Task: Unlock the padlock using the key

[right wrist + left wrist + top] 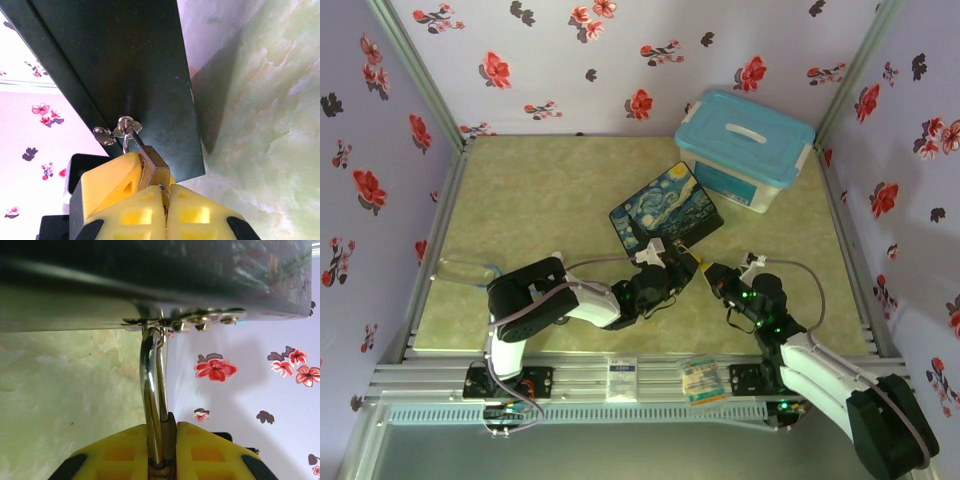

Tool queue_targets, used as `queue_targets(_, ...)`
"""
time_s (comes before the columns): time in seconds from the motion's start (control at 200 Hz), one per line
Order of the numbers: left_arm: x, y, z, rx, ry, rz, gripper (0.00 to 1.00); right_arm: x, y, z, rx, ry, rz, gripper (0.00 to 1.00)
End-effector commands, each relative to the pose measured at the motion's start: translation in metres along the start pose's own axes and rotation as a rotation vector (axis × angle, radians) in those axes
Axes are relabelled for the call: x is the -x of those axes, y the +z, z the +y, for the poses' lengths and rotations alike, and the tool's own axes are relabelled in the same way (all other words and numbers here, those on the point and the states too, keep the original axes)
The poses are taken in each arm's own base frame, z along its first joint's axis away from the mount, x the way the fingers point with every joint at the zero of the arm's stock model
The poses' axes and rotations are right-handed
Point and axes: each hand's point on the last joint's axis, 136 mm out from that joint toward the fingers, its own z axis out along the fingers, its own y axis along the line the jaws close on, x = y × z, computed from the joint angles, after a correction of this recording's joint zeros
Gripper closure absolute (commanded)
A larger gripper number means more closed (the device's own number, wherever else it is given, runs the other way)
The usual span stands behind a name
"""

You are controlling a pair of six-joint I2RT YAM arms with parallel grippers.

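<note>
Where padlock (153,167) hangs — painted box (667,208) behind.

Legible text: none.
Item 1: white label (622,378) on the aluminium rail (440,378) along the near edge of the surface; dark print, too small to read.
Item 2: greenish label (700,381) near it on the same rail; multicoloured print, characters likewise unreadable.

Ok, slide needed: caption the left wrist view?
Left gripper shut on the small brass padlock, its thin silver shackle threaded through the dark box's metal hasp.
</note>
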Motion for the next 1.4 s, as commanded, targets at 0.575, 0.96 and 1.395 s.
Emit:
queue_targets(0.575, -0.031, -0.008, -0.007, -0.022, 0.033, 0.120, 1.00, -0.019, 0.006, 0.044, 0.115, -0.304, 0.159, 0.88)
queue_targets(0.96, -0.026, -0.012, 0.009, 0.019, 0.072, 0.101, 1.00, -0.008, 0.009, 0.010, 0.002, -0.129, 0.080, 0.79)
queue_targets(1.395, -0.021, -0.012, 0.021, 0.048, 0.082, 0.079, 1.00, 0.003, -0.005, -0.005, -0.070, 0.003, -0.012, 0.71)
